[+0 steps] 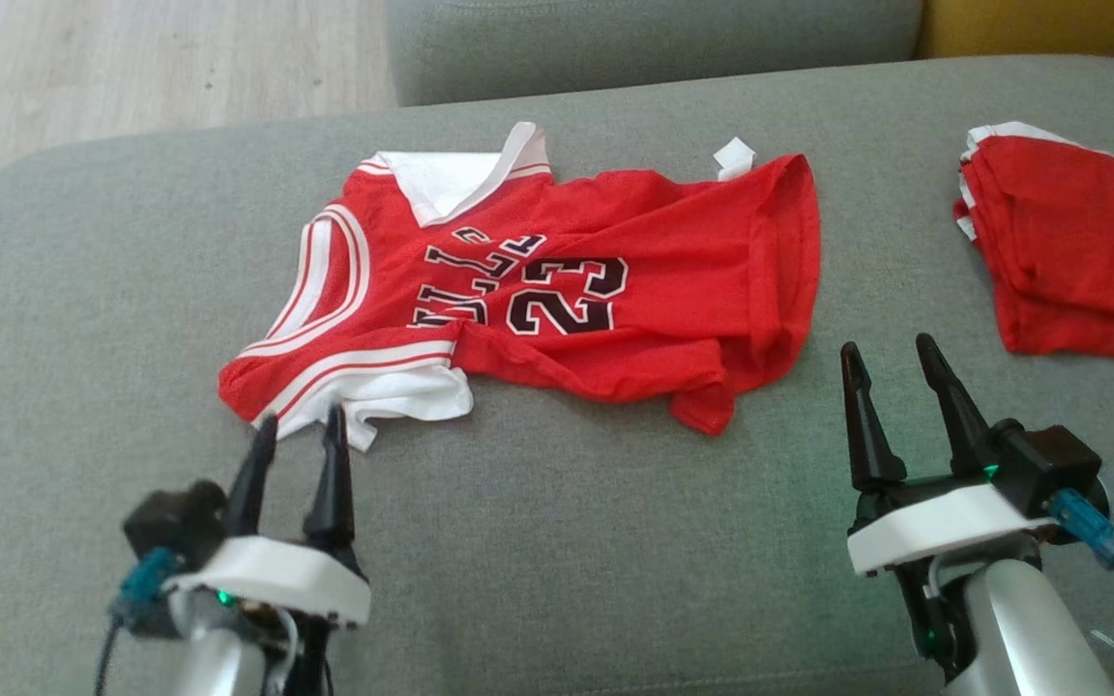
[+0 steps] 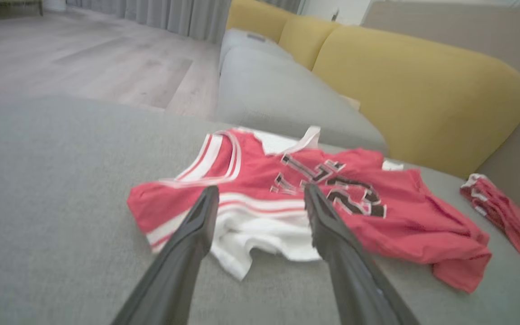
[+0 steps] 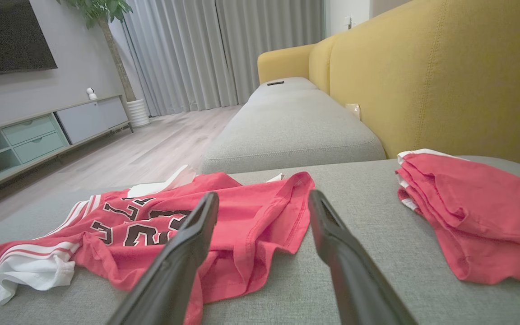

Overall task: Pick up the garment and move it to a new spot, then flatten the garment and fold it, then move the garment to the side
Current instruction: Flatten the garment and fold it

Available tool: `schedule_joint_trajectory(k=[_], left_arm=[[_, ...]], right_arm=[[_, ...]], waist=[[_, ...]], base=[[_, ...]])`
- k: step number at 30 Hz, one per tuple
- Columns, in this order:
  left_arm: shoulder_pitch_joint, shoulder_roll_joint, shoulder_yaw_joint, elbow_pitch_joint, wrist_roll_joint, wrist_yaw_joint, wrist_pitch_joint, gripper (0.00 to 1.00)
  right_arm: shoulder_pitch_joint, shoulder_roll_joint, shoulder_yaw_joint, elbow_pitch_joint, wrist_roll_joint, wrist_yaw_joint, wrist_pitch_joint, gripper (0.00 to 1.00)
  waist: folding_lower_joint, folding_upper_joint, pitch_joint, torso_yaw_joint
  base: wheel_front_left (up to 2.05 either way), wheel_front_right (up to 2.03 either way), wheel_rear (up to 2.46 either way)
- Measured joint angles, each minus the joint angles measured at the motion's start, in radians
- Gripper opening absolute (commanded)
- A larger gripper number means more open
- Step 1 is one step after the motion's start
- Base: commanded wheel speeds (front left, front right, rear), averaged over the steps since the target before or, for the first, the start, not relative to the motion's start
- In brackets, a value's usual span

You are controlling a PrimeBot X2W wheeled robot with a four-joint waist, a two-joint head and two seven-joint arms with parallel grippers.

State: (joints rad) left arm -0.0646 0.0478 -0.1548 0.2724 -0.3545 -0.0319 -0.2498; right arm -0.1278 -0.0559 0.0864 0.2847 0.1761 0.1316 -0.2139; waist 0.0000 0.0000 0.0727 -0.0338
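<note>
The red jersey [image 1: 654, 319] lies crumpled but mostly spread on the grey sofa seat [image 1: 557, 561], about the middle of it and a little to the left; its long axis runs left to right, with the white collar and striped armholes at the left end and the hem at the right end; the number on the chest reads sideways from the robot's place.

The left gripper [image 1: 298, 425] is the nearer one; its jaws stand released and hold nothing, and their tips sit at the near left corner of the jersey, right at the white and striped edge; in the left wrist view that white edge lies between the two fingers and just beyond them, so the cloth is straight ahead of the jaws, on the far side.

The right gripper [image 1: 886, 350] also has its jaws released and empty; it hangs over bare seat, to the right of the jersey's near hem corner and apart from it; the hem lies to its left and slightly farther off; a grip there would, I judge, call for a move leftward.

Count: one spread jersey; one folded red bundle [image 1: 1070, 261] with white trim at the far right of the seat, well apart from the jersey, and I cannot tell whether it is a single piece; two grippers.
</note>
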Motion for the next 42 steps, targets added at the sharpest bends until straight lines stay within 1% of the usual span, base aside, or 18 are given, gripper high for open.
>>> schedule_joint_trajectory(k=[2, 6, 13, 16, 20, 28, 29, 30, 31, 34, 38, 40, 42], left_arm=[[-0.001, 0.0, -0.013, 0.064, 0.0, 0.011, 0.0, 1.0], [-0.019, -0.001, -0.03, 0.171, -0.014, 0.015, 0.0, 1.0], [-0.134, -0.002, -0.036, 0.319, -0.06, 0.023, 0.003, 1.0], [-0.168, -0.004, -0.041, 0.379, -0.08, 0.026, 0.021, 1.0], [-0.194, -0.006, -0.049, 0.439, -0.106, 0.041, 0.037, 1.0], [-0.263, -0.006, -0.056, 0.5, -0.109, 0.039, 0.026, 1.0], [-0.267, -0.006, -0.057, 0.505, -0.114, 0.034, 0.022, 0.92], [-0.271, -0.006, -0.059, 0.507, -0.114, 0.028, 0.019, 0.38], [-0.274, -0.006, -0.06, 0.51, -0.114, 0.02, 0.019, 0.0], [-0.276, -0.007, -0.067, 0.516, -0.114, 0.004, 0.01, 0.0], [-0.275, -0.01, -0.063, 0.491, -0.113, -0.001, 0.003, 0.0], [-0.273, -0.011, -0.05, 0.448, -0.112, -0.003, 0.002, 0.0], [-0.266, -0.012, -0.025, 0.374, -0.1, -0.003, 0.001, 0.0]], right_arm=[[0.0, 0.0, 0.002, -0.002, 0.0, 0.0, 0.003, 1.0], [0.0, 0.0, 0.007, -0.003, 0.0, 0.0, 0.004, 1.0], [-0.002, 0.001, 0.013, -0.004, 0.0, 0.0, 0.004, 1.0], [-0.003, 0.001, 0.014, -0.004, 0.0, 0.0, 0.004, 1.0], [-0.004, 0.001, 0.016, -0.004, 0.0, 0.0, 0.004, 1.0], [-0.005, 0.002, 0.01, -0.004, 0.0, 0.0, 0.004, 1.0], [-0.005, 0.002, 0.01, -0.003, 0.0, 0.0, 0.004, 1.0], [-0.005, 0.002, 0.011, -0.002, 0.0, 0.0, 0.004, 1.0], [-0.005, 0.002, 0.011, -0.001, 0.0, 0.0, 0.004, 1.0], [-0.005, 0.002, 0.015, 0.01, 0.0, 0.0, 0.005, 1.0], [-0.005, 0.002, 0.034, 0.027, 0.0, 0.0, 0.022, 1.0], [-0.005, 0.003, 0.046, 0.037, 0.0, 0.0, 0.036, 1.0], [-0.005, 0.003, 0.059, 0.051, 0.0, 0.0, 0.048, 1.0]], waist=[[0.0, 0.0, 0.006, -0.003], [0.0001, 0.0, 0.022, -0.011], [0.0001, 0.0, 0.05, -0.032], [0.0001, 0.0, 0.059, -0.042], [0.0001, 0.0, 0.071, -0.055], [0.0001, 0.0, 0.091, -0.066], [0.0001, 0.0, 0.092, -0.066], [0.0001, 0.0, 0.093, -0.066], [0.0001, 0.0, 0.094, -0.065], [0.0001, 0.0, 0.094, -0.058], [0.0001, 0.0, 0.09, -0.044], [0.0001, 0.0, 0.085, -0.036], [0.0001, 0.0, 0.081, -0.027]], base=[[0.0, 0.0, 0.0], [0.0, 0.0, 0.0], [0.0, 0.0, 0.0], [0.0, 0.0, 0.0], [0.0, 0.0, 0.0], [0.0, 0.0, 0.0], [0.0, 0.0, 0.0], [0.0, 0.0, 0.0], [0.0, 0.0, 0.0], [0.0, 0.0, 0.0], [0.0, 0.0, 0.0], [0.0, 0.0, 0.0], [0.0, 0.0, 0.0]])
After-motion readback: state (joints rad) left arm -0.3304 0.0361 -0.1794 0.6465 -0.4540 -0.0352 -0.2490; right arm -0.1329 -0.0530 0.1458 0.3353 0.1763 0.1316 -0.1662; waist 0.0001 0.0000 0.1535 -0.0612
